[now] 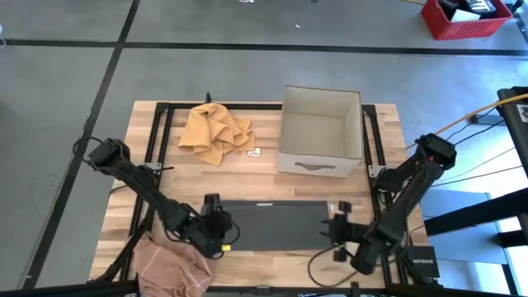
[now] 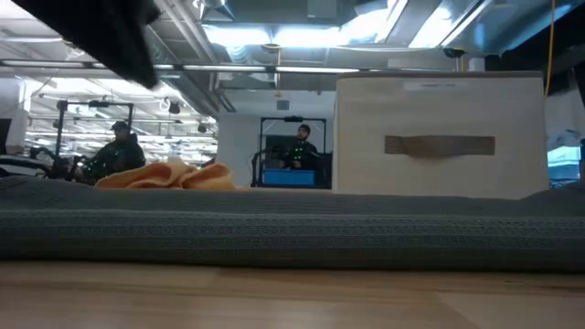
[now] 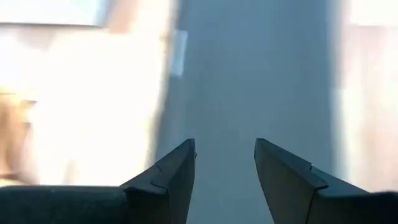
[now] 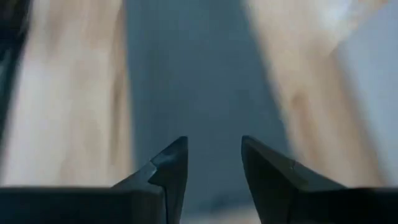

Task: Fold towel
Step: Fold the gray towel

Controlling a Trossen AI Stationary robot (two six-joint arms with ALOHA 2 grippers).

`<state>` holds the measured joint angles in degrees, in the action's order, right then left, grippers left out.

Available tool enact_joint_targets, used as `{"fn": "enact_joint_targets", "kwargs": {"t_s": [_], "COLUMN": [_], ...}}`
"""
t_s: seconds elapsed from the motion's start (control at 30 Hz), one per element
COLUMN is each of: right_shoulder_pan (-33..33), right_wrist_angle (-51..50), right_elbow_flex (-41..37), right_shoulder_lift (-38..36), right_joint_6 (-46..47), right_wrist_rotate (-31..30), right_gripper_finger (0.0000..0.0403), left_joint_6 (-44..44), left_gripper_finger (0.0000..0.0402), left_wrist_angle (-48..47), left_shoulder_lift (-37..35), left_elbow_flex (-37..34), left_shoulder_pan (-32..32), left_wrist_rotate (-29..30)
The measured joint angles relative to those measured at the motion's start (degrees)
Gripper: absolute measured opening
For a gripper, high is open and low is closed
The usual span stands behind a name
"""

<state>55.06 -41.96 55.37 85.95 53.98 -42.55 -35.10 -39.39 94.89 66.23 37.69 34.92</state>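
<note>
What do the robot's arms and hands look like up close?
Both arms are dark, nearly black, made of jointed segments with thin dark cables looping beside them. The left hand and the right hand each end in two fingers. Up close, the left fingers and right fingers are dark, flat-sided wedges tapering to pointed tips.

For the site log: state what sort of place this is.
Probably a robotics lab or workshop: concrete floor with taped lines, exposed ceiling lights, people at workstations behind the wooden table.
</note>
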Motion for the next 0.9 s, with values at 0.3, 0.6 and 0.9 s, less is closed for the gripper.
{"fn": "enact_joint_targets", "kwargs": {"t_s": [0.3, 0.6, 0.9], "right_shoulder_pan": [-15.1, -15.2, -15.0], "right_wrist_angle": [34.1, 33.5, 26.0], "right_elbow_flex": [-18.3, -24.6, -24.4], "right_shoulder_lift": [0.2, -0.1, -3.3], "right_joint_6": [-18.1, -8.3, -1.4], "right_wrist_rotate": [9.5, 19.4, 23.7], "right_gripper_finger": [0.0143, 0.0143, 0.0143], "left_joint_6": [-4.2, -12.5, -12.2], "left_gripper_finger": [0.0159, 0.0159, 0.0159], "left_wrist_angle": [9.5, 10.9, 10.7], "left_shoulder_lift": [1.8, 1.5, 1.5], "left_elbow_flex": [-12.5, -20.2, -21.5], "left_shoulder_pan": [-5.3, -5.1, -5.5], "left_wrist_rotate": [-5.7, -5.1, -5.1]}}
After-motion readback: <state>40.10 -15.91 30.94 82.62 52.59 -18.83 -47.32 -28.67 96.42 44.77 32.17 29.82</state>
